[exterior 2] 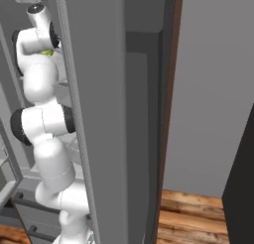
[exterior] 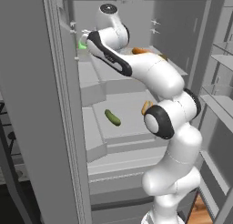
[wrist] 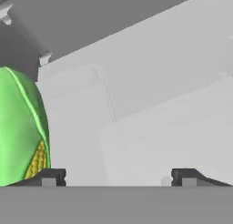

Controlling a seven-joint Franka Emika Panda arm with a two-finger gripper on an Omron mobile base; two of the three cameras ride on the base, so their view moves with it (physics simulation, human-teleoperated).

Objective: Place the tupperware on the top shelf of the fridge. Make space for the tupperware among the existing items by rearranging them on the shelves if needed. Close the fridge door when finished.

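So the fridge [exterior: 32, 104] is wide open and the arm is reaching way up inside it, toward the left rear corner of the top shelf [exterior: 113, 75]. On that shelf there's an orange carrot [exterior: 139, 50] lying near the right edge, partly hidden behind the arm's forearm. One shelf [exterior: 127, 111] down, a green cucumber [exterior: 112, 117] sits tilted about mid-shelf, and something tan-orange, maybe a bun [exterior: 146, 107], pokes out from behind the elbow joint close to the right edge. The arm covers a good chunk of both shelves, so there could be more back there that I can't make out.

The gripper [wrist: 118, 176] has its two fingertips spread far apart, nothing between them. Just past the left fingertip in the hand view is a big green thing with a yellow kernel-like patch [wrist: 20, 127], looks like corn in its husk. A small bit of bright green [exterior: 82, 44] shows by the wrist in the left base view too, at the shelf's left edge.

From the right base view, the open fridge door [exterior 2: 114, 114] stands right in the way and blocks most of the inside.

Can't spot the tupperware on any shelf here.
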